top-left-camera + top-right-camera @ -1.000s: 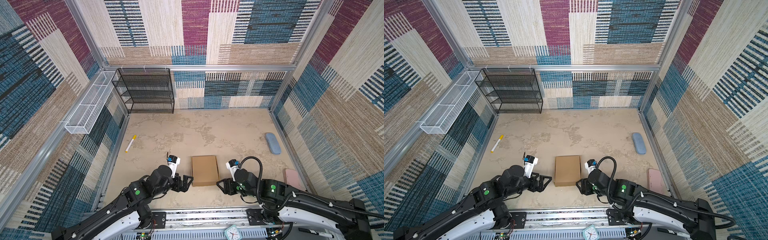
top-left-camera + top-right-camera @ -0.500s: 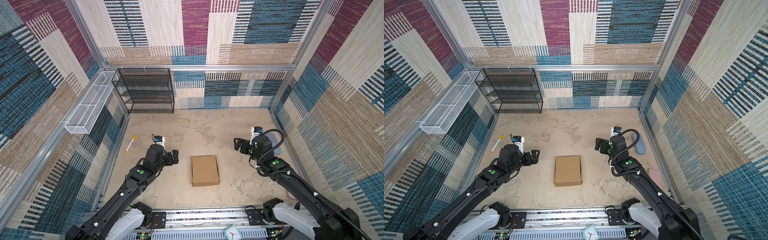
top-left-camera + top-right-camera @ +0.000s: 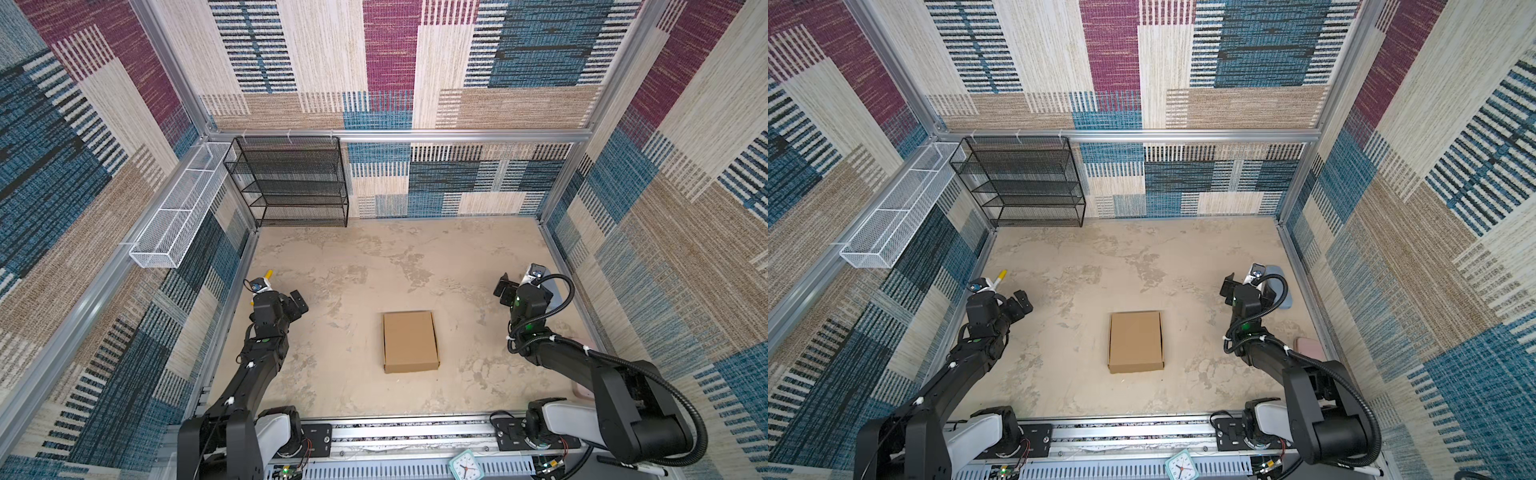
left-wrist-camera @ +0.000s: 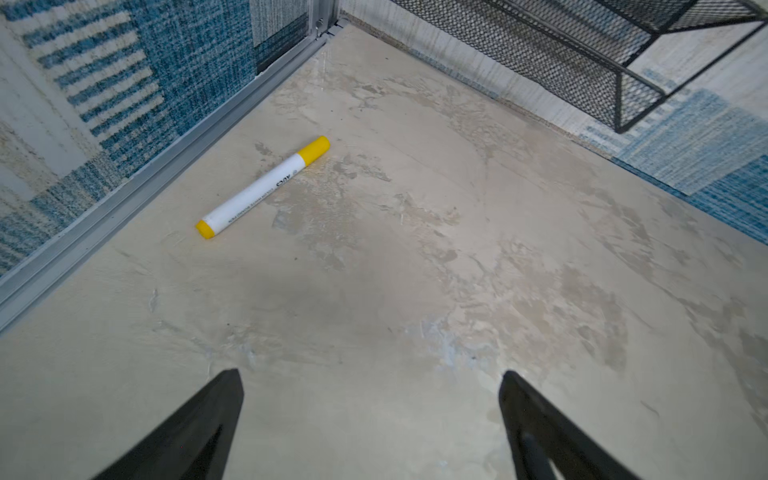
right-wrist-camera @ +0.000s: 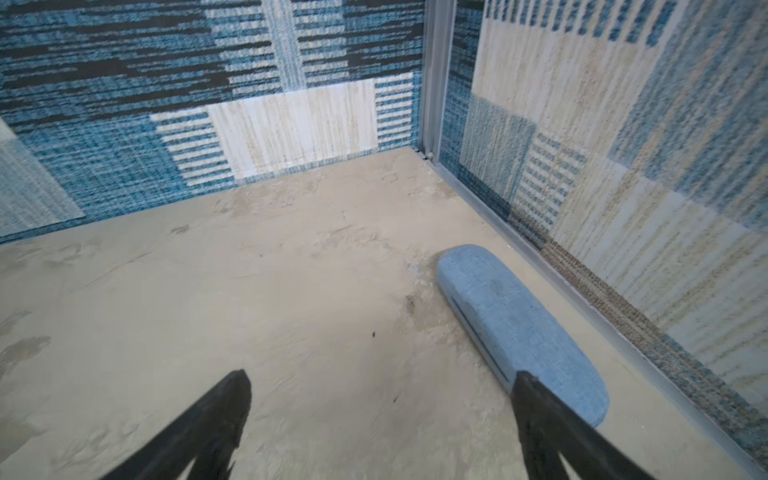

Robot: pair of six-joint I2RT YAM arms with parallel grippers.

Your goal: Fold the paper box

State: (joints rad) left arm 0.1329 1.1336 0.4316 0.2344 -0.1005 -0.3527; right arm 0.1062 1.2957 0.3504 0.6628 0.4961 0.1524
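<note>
I read the clock in both top views with 12 at the far wall and 6 at the rail by the arm bases. The mottled beige table (image 3: pixel 374 257) fills the floor of the cell. At 11 o'clock the black mesh shelf (image 3: pixel 291 183) hangs on the far wall. The white wire basket (image 3: pixel 178 212) hangs along the left wall, off the table.

My left arm reaches out to about 9 o'clock. The left gripper (image 3: pixel 300 305) is above bare table there, and the left wrist view shows its jaws spread wide with only tabletop between them (image 4: pixel 371 374). My right arm reaches to about 3 o'clock. The right gripper (image 3: pixel 505 289) is also spread wide and carries nothing, as the right wrist view shows (image 5: pixel 383 375).

The paper box (image 3: pixel 410 341) lies flat a little toward 6 o'clock from the table's centre. It is a shallow, closed brown cardboard box with its long sides running from 12 to 6. It sits between the two grippers and well apart from both.

The blue fabric case (image 5: pixel 519 328) lies at 3 o'clock along the right wall, just beside my right gripper. The gripper does not touch it. A pink item (image 3: pixel 1308 349) lies at 4 o'clock, partly hidden by the arm. The white marker (image 4: pixel 264 187) with yellow ends lies near 9 o'clock, close to the left wall rail. A small clock (image 3: pixel 465 464) sits at 6 o'clock, beyond the rail.
</note>
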